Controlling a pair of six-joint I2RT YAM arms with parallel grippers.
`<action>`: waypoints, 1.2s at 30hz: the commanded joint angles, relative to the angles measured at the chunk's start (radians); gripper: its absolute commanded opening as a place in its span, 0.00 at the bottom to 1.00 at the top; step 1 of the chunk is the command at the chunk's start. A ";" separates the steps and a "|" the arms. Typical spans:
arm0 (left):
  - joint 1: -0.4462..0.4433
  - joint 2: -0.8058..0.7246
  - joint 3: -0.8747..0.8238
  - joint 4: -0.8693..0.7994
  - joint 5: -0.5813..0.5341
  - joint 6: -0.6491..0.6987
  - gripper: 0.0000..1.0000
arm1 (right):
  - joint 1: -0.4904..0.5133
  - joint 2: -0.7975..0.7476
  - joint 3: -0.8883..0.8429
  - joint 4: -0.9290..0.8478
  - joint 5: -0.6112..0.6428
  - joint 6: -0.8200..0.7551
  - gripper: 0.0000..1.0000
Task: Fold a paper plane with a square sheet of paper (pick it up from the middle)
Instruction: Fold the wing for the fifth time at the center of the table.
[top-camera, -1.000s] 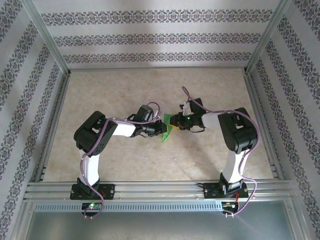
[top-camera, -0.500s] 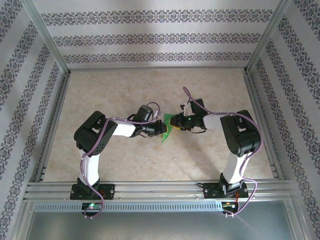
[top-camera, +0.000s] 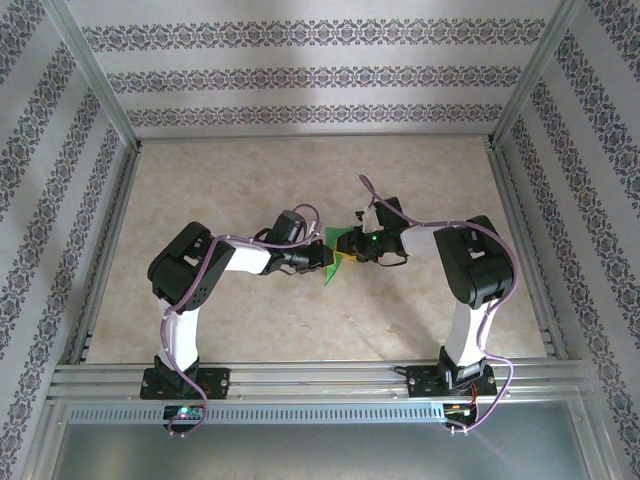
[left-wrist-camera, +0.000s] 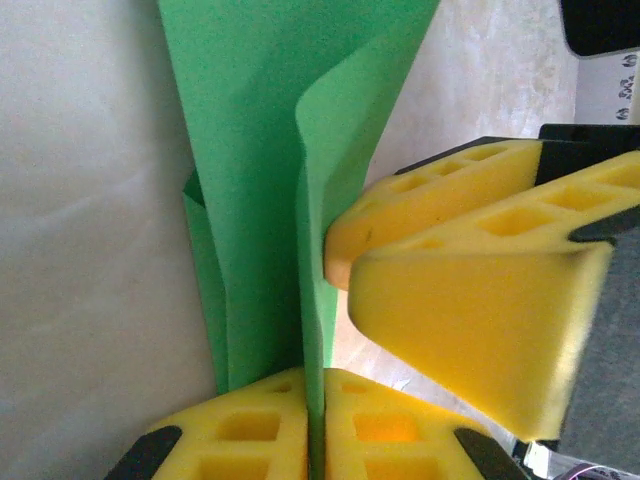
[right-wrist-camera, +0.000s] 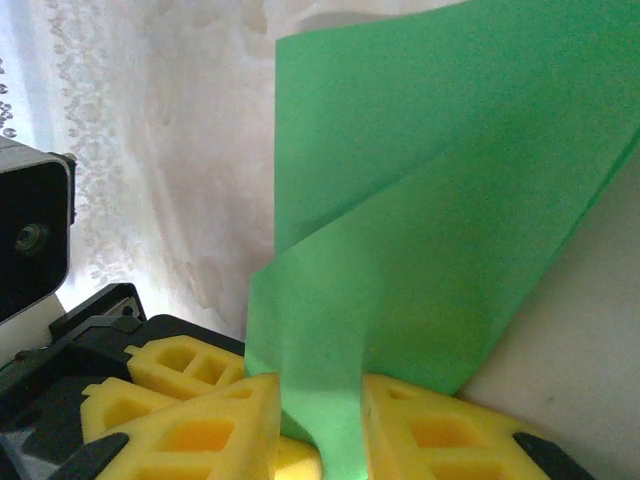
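The pale marbled surface (top-camera: 250, 180) stretches wide around both hands. The partly folded green paper sheet (left-wrist-camera: 260, 120) is held where the two hands meet, its layers fanning out ahead of their fingertips. The left hand (left-wrist-camera: 315, 420) is clamped on one creased layer. The right hand (right-wrist-camera: 318, 425) is partly open just beside it, its yellow fingers close against the paper's other side.

No legible text, tiny dark marks on white housing (left-wrist-camera: 628, 88), perhaps lettering, too blurred
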 joint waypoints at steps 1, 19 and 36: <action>0.014 0.030 -0.035 -0.087 -0.064 0.024 0.14 | 0.009 0.031 0.015 -0.044 0.039 -0.011 0.28; 0.013 -0.147 -0.090 -0.133 -0.022 -0.027 0.24 | 0.032 0.046 0.055 -0.174 0.146 -0.048 0.28; -0.008 -0.135 -0.050 -0.135 -0.006 -0.036 0.21 | 0.034 0.010 0.039 -0.140 0.135 -0.044 0.32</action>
